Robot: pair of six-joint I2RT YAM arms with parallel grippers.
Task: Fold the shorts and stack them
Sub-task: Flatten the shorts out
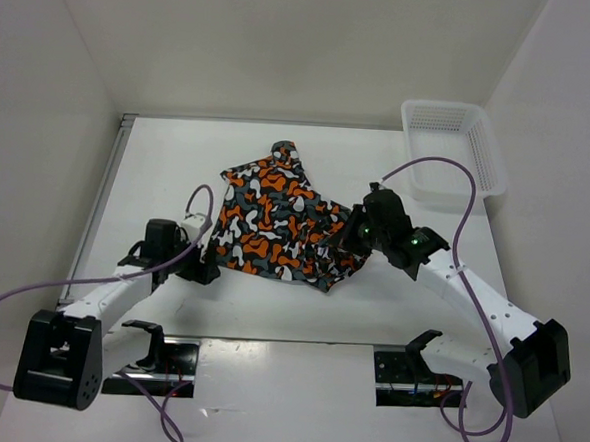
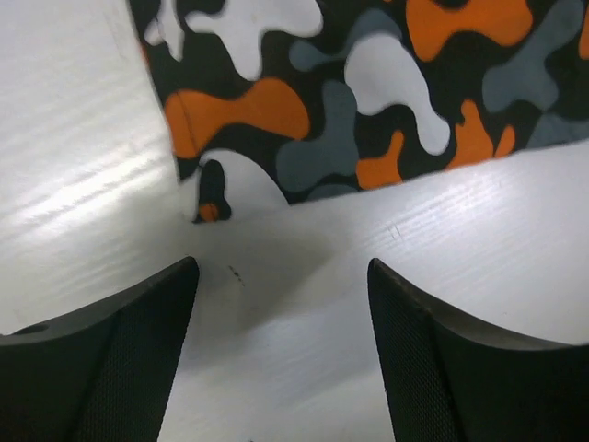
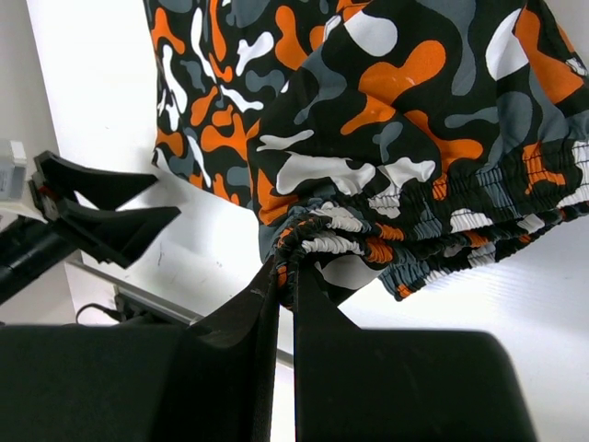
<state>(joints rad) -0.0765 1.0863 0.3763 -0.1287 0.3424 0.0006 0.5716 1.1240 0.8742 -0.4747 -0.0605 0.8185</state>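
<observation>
The camouflage shorts (image 1: 275, 220) lie spread on the white table in the middle of the top view. My right gripper (image 1: 346, 238) is shut on the elastic waistband (image 3: 317, 241) at the shorts' right edge and lifts that part well off the table. My left gripper (image 1: 204, 272) is open and empty, low over the table just short of the shorts' near left corner (image 2: 212, 189); bare table shows between its fingers (image 2: 138, 350). The left gripper also shows in the right wrist view (image 3: 101, 207), open.
A white mesh basket (image 1: 452, 148) stands at the back right of the table. A raised rail (image 1: 101, 199) runs along the table's left edge. Purple cables loop from both arms.
</observation>
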